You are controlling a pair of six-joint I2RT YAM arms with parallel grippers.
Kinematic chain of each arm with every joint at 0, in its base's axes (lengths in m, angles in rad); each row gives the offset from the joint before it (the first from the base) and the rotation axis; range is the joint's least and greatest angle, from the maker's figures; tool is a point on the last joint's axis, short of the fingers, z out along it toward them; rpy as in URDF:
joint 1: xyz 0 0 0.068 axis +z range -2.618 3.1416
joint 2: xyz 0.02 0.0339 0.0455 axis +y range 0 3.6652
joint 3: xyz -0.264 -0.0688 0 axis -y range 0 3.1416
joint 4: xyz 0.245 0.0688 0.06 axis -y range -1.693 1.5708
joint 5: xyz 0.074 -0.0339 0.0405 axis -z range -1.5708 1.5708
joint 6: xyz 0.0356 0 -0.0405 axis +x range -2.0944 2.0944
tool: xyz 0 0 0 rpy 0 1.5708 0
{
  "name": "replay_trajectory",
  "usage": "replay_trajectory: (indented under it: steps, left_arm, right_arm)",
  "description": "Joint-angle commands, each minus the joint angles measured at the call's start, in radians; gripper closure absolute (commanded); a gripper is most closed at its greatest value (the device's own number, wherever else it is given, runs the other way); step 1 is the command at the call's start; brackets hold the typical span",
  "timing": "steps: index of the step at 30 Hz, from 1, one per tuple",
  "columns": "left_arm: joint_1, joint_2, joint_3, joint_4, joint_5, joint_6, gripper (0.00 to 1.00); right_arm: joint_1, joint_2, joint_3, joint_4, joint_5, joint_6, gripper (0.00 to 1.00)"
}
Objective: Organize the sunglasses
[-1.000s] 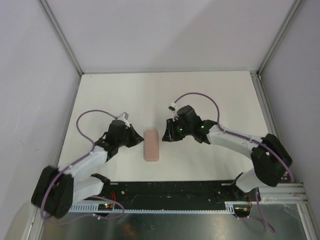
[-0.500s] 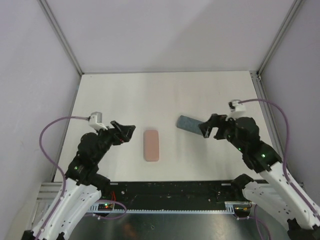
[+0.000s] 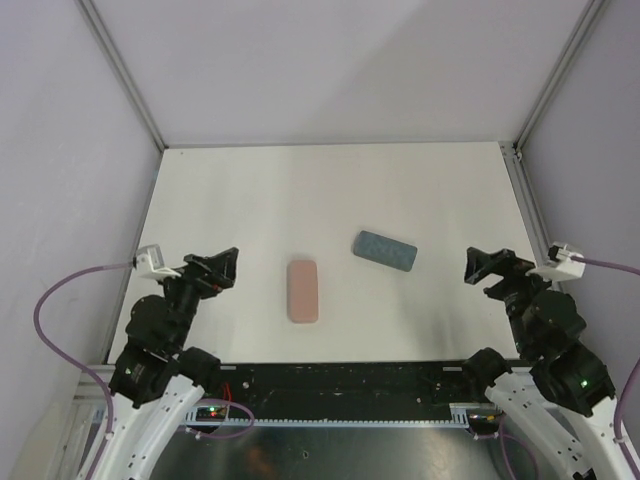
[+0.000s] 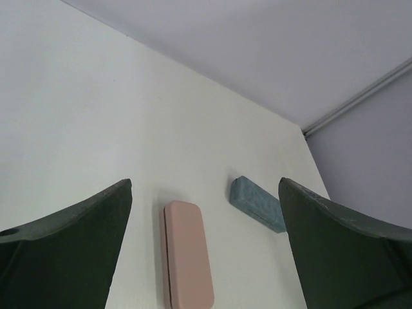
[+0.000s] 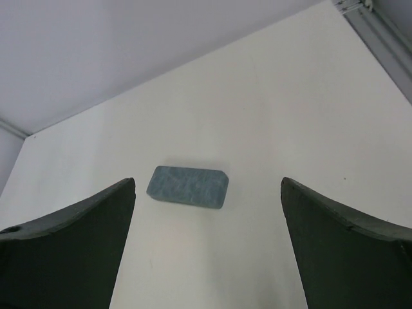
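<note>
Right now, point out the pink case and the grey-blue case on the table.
pink case [image 3: 303,291], top external view, middle of its upper face.
grey-blue case [image 3: 385,250], top external view, middle of its upper face.

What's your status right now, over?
Left gripper open, empty; right gripper open, empty. No sunglasses in sight. Pink case and grey-blue case closed, apart on table. Nothing blocking.

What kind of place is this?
Probably a robot lab test booth: a left arm and right arm bolted at a white table, plain walls edged with metal rails, and a pink case and grey-blue case laid out.
</note>
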Motion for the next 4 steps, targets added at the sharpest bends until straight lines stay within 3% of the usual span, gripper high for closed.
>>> replay_trajectory:
  steps: [1, 4]
  left_arm:
    - [0.003, -0.005, 0.022, -0.034, -0.066, -0.018, 0.0]
    - [0.003, 0.013, 0.032, -0.037, -0.053, -0.01, 0.0]
  right_arm:
    - [0.002, -0.02, -0.001, -0.014, 0.1, 0.011, 0.01]
    - [0.004, -0.017, -0.001, -0.014, 0.101, 0.011, 0.01]
